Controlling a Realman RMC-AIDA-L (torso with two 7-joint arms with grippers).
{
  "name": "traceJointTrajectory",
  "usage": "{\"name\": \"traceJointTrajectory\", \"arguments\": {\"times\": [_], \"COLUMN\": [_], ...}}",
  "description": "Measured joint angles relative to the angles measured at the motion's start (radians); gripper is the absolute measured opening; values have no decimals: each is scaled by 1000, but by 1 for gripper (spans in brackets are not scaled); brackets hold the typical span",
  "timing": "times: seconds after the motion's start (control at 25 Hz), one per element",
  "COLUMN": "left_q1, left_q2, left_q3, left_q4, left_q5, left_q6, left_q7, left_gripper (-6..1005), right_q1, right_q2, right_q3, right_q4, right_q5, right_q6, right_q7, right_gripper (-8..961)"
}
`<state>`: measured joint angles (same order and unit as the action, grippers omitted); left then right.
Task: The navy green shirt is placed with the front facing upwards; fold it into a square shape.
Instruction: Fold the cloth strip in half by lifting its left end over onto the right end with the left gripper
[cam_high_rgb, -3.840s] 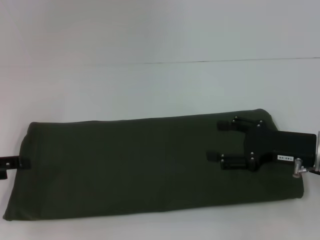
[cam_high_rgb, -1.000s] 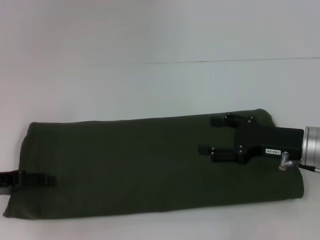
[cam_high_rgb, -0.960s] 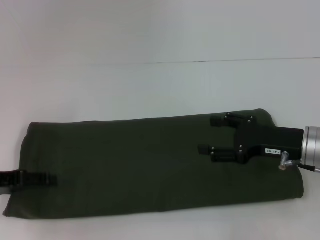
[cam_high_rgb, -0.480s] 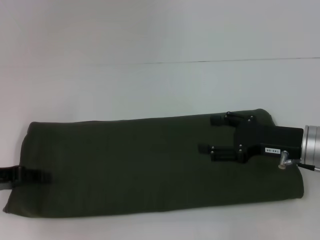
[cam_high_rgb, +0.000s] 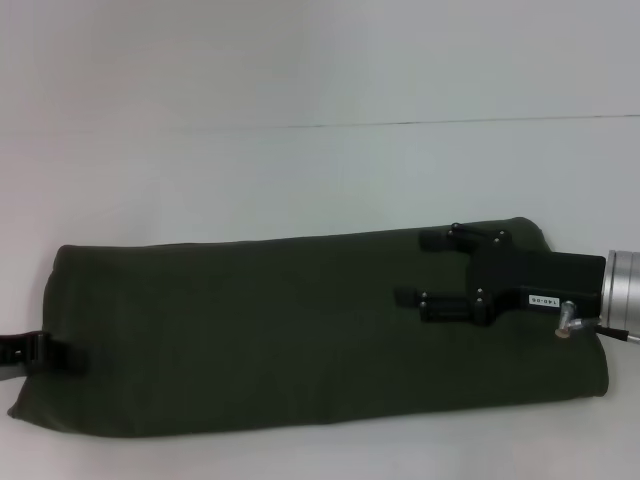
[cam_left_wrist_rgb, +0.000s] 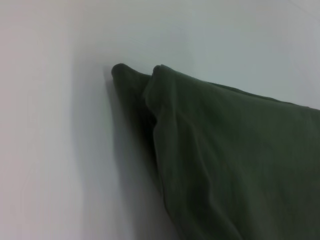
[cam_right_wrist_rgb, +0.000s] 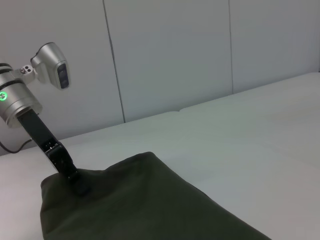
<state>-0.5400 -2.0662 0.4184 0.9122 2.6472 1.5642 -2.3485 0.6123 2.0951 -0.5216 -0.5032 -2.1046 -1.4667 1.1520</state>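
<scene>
Navy green shirt (cam_high_rgb: 300, 335) lay as long folded band across lower frame on white table (cam_high_rgb: 300, 170), lettering and collar hidden. Left gripper (cam_high_rgb: 40, 352), lower left, had slid back toward shirt's edge; whether fingers open or closed: cannot tell, arm cut off. Right gripper (cam_high_rgb: 430, 268), right of centre, barely shifted, fingers spread open above cloth, holding nothing. Crosswise fold likely next.

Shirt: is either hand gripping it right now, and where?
Right hand is open above the navy green shirt near its right end, gripping nothing. Left hand sits at the shirt's left edge; a grip there cannot be told.
</scene>
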Motion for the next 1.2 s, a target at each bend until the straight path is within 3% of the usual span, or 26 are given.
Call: {"name": "traceJointTrajectory", "arguments": {"times": [0.12, 0.36, 0.76, 1.2], "left_q1": [0, 4, 50, 55], "left_q2": [0, -1, 1, 15], "left_q3": [0, -2, -46, -101], "left_q4": [-1, 3, 113, 178], "left_q5": [1, 1, 0, -1], "left_q6": [0, -5, 0, 46], "left_q7": [0, 0, 23, 94], "left_gripper": [199, 68, 68, 68], "right_q1": [0, 1, 22, 76], "right_q2": [0, 0, 2, 4], "right_q3": [0, 0, 0, -9], "right_q4": [0, 8, 58, 155], "right_q5": [0, 0, 0, 11], "right_q6": [-1, -2, 14, 55], "right_q7": [0, 0, -12, -67], "right_gripper": [893, 892, 889, 886]}}
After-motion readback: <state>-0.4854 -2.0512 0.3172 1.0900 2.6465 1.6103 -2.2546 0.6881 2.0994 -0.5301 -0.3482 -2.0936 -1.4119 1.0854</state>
